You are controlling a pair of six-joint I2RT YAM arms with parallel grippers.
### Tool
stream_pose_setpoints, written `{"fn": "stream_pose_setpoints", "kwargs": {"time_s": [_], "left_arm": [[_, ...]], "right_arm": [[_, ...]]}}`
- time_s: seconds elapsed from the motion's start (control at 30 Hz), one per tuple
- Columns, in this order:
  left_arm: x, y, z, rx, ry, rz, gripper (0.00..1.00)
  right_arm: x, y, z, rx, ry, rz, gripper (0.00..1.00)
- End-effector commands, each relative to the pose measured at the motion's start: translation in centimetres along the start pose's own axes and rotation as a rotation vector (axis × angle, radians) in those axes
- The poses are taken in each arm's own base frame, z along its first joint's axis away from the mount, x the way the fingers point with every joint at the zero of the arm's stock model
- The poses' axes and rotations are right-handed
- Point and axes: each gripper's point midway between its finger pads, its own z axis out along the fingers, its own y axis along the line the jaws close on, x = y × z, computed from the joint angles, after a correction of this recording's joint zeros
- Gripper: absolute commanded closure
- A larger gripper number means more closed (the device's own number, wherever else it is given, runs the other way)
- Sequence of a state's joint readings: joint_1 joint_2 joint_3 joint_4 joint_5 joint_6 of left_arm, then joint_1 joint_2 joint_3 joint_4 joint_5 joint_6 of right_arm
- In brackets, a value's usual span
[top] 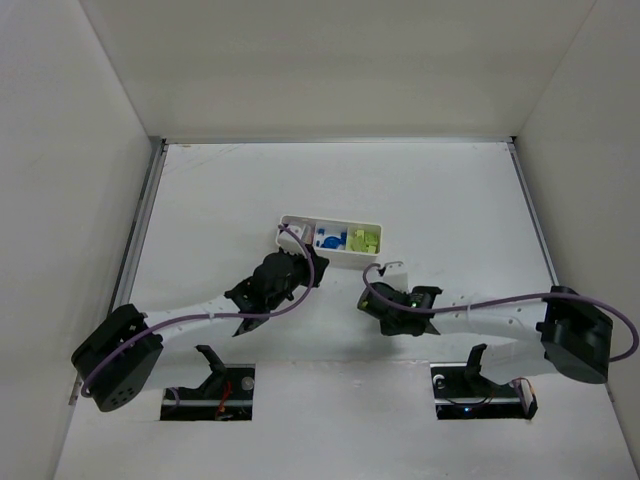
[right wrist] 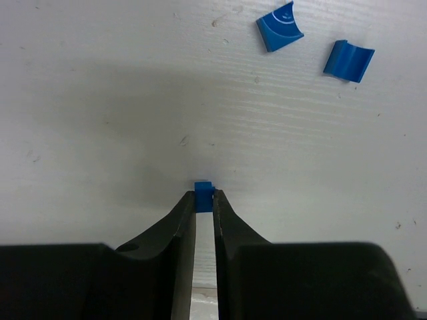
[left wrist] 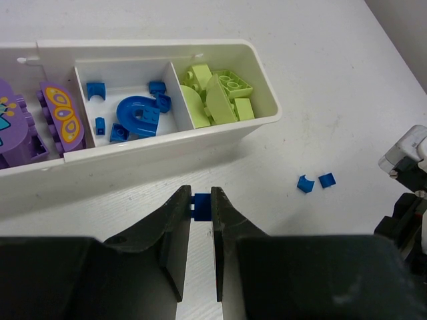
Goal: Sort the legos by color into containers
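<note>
The white tray (left wrist: 153,143) holds purple bricks (left wrist: 60,123) in its left section, blue ones (left wrist: 137,113) in the middle and yellow-green ones (left wrist: 217,100) on the right. It sits mid-table in the top view (top: 330,218). My left gripper (left wrist: 202,203) is shut on a small blue brick (left wrist: 202,205) just in front of the tray's near wall. My right gripper (right wrist: 205,197) is shut on another small blue brick (right wrist: 204,193) low over the table. Two loose blue pieces (right wrist: 280,27) (right wrist: 349,61) lie on the table ahead of it, and also show in the left wrist view (left wrist: 305,183).
In the top view the left gripper (top: 303,263) is at the tray's near left and the right gripper (top: 372,290) is a little in front of the tray's right end. White walls enclose the table. The right arm's end (left wrist: 407,173) shows at the left wrist view's right edge.
</note>
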State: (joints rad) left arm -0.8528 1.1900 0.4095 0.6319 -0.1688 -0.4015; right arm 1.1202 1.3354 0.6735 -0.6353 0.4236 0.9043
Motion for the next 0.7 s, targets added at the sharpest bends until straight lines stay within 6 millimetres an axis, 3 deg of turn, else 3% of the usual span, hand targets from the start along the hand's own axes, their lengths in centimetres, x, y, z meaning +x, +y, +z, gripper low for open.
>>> {"fn": "stream_pose_setpoints", "kwargs": {"time_s": [0.0,0.27,0.47,0.67], "left_arm": [[-2.5,-0.5,0.1,0.008,-0.079,-0.032,0.86],[-4.0,0.5,1.9,-0.096,-0.087,-0.055,0.86],[-4.2,1.5,5.9,-0.159,-0.06,-0.024,0.85],[-4.2,4.3,8.9,-0.253,-0.053,-0.031,0.78]], "right_arm": [[-3.3,2.0,-1.9,-0.087,-0.113,0.037,0.86],[-6.7,4.4,-4.1,-0.238,-0.246,0.082,0.86],[-8.6,6.2,-4.8,-0.314,-0.316,0.085,0.86],[-10.7,7.2,-5.3,-0.363,-0.381,0.095,0.86]]}}
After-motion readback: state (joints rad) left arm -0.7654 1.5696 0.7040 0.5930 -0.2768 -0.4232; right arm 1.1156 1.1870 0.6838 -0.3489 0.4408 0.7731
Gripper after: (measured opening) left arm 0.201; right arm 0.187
